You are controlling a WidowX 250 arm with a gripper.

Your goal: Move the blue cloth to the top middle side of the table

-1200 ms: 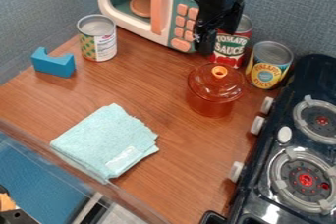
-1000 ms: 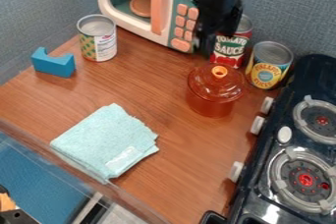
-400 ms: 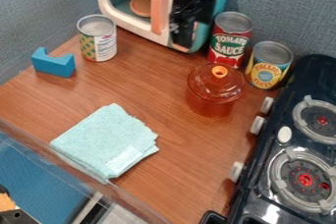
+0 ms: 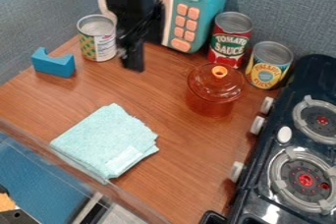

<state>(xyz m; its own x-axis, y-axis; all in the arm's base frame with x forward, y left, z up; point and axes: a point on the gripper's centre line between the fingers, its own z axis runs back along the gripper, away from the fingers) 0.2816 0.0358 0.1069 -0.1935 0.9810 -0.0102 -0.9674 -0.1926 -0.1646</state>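
Above the tabletop (image 4: 177, 164), the hand (image 4: 132, 61) hangs downward.

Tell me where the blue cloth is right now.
In the camera view, the blue cloth lies folded at lower left on the wooden table, below the blue block and left of the stove.

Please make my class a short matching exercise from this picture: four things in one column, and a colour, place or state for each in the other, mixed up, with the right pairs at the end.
Things
1. cloth
2. lidded pot
3. small block
4. microwave

Descriptions
A. amber and see-through
B. teal, standing at the back
C. folded and lying flat
D. solid blue, with a notch in its top

Right pairs: 1-C, 2-A, 3-D, 4-B
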